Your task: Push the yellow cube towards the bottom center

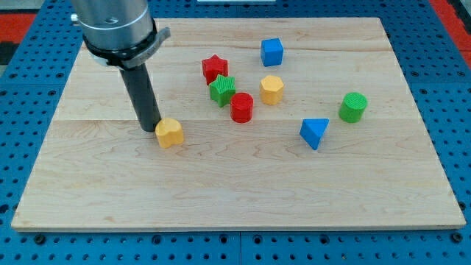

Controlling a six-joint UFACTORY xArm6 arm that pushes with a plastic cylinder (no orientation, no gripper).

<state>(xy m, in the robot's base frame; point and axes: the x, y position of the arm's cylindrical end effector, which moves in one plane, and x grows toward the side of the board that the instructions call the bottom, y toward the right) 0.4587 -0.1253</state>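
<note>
A pale wooden board (243, 184) lies on blue pegboard; my tip (151, 129), a bare rod holding nothing, touches the upper-left side of the yellow block (170, 133) at left of centre. Off-centre contact could spin the block or let it slip sideways, away from bottom centre. It looks heart-like rather than cubic, its narrower end seemingly toward the frame's bottom, with no clear long axis.

The arm comes down from the view's top left, its grey wrist collar above a dark rod standing nearly upright; my tip (151, 129) rests low.
</note>
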